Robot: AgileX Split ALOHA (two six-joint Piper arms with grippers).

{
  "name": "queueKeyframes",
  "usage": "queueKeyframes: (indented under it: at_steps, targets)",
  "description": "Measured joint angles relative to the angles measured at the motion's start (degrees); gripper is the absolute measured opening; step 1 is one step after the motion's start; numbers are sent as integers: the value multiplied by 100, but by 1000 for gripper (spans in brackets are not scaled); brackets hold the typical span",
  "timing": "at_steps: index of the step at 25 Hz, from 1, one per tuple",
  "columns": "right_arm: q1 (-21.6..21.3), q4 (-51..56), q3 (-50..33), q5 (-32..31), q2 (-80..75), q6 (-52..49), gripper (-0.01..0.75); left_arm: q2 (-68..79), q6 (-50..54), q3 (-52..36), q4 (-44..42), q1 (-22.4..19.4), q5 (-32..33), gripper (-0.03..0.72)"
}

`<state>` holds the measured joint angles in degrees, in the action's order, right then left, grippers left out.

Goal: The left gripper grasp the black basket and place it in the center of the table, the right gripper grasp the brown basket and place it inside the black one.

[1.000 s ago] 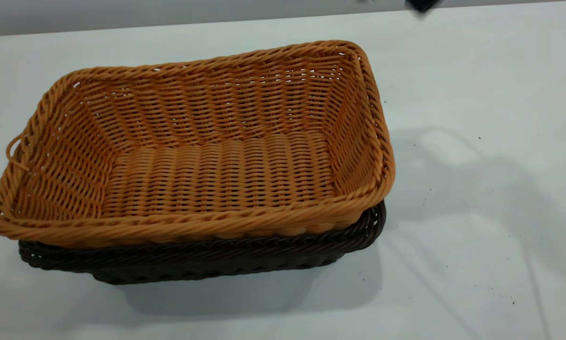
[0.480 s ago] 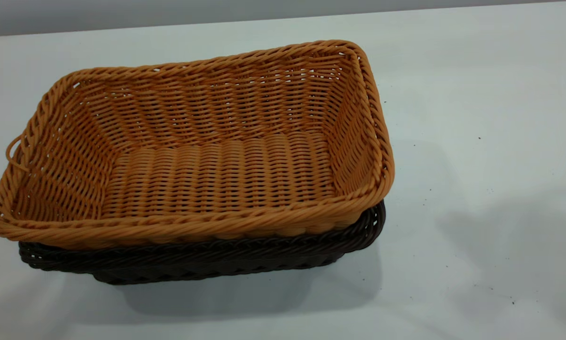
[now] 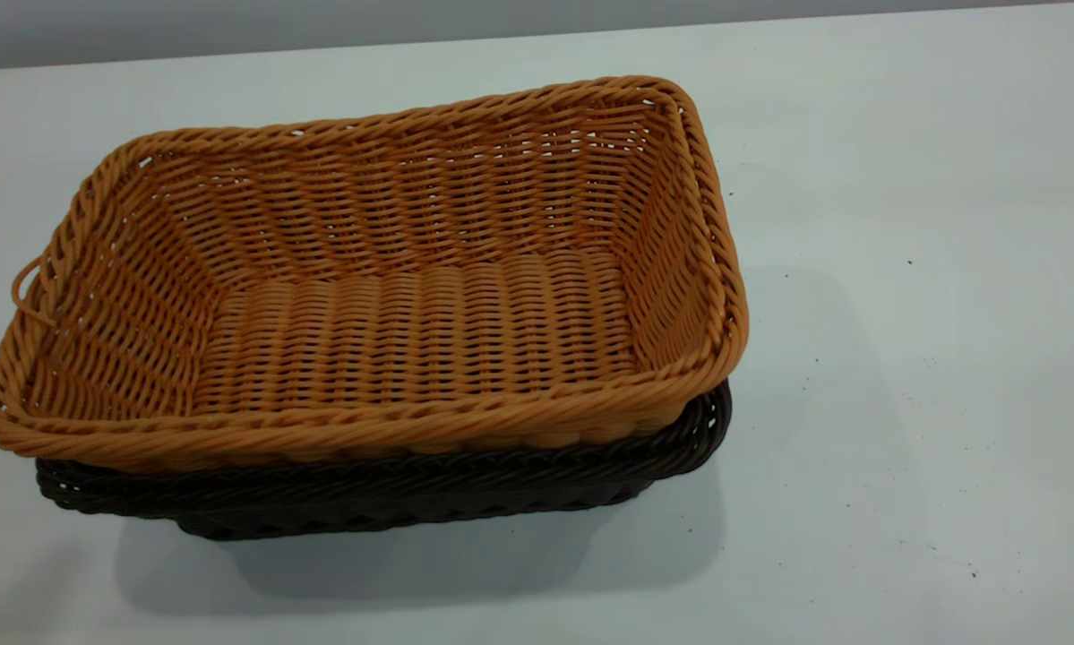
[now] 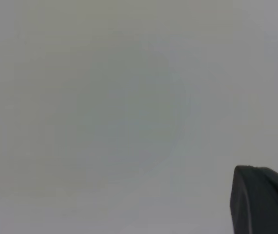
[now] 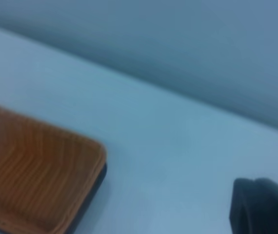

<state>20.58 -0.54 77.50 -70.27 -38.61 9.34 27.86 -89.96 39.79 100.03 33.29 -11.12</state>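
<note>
White table, baskets nested: how to close out cleanly

Find the brown basket [image 3: 411,331] seated inside the black basket [image 3: 393,497], rim riding just above the dark rim along the near side and at the right near corner. Note the small loop [image 3: 24,291] at the left short end, hanging free. Read the pair as standing roughly mid-table [image 3: 904,269], with bare surface all round and a few dark specks off to the right.

Judge both placements as done; treat the step in hand as clearing away and checking the fit. Look along the near edge: dark rim showing evenly below the tan one suggests level seating, though the far side stays hidden behind the brown walls. Leave the stack alone unless a corner proves hung up; light wicker will likely slide at a nudge.

See neither arm in the exterior view. Spot only a dark edge of the left gripper [image 4: 263,200] over blank surface in its wrist view; open or closed, cannot tell. Same for the right gripper [image 5: 263,207]: a dark corner, well apart from the baskets, state not readable. Keep both high and wide of the rims while parking, away from the loop.
</note>
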Motion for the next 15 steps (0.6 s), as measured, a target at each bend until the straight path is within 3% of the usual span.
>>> queueKeyframes:
  at_steps: [6,10,15]
  targets:
    - [0,-1,-671,18,1353,5,0,-327,0,-453,-5,0,102,-1]
    - [0,-1,-1624,62,2301,-204,0,-384,0,-548,-10,0,309,-1]
    - [0,-1,-3030,592,3422,-640,0,-384,0,-548,-10,0,314,-1]
